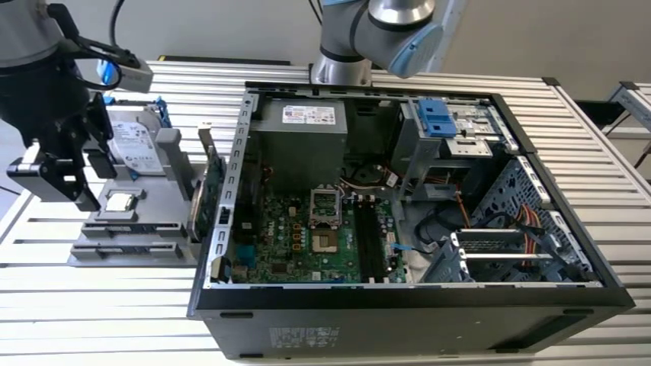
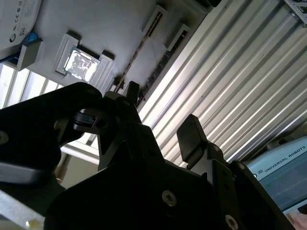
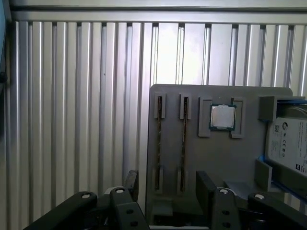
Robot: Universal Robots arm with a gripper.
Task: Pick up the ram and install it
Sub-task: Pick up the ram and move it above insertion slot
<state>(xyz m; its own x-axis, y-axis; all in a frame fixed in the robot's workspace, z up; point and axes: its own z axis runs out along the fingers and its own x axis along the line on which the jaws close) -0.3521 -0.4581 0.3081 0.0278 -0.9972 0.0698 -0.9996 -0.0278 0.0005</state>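
The gripper (image 3: 169, 181) is held above the grey tray (image 3: 242, 158), its fingers (image 3: 206, 186) spread apart with nothing gripped. The ram (image 3: 184, 139) is seen standing on edge in a slot of that tray, beside the processor chip (image 3: 223, 116). The open computer case (image 1: 407, 335) stands to the exterior view's right of the tray. Both picking up and installing are judged not yet done.

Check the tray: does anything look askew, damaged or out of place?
Nothing stands out. The ram sticks stand straight in the tray slots, the CPU lies flat, and the open gripper hangs above them.
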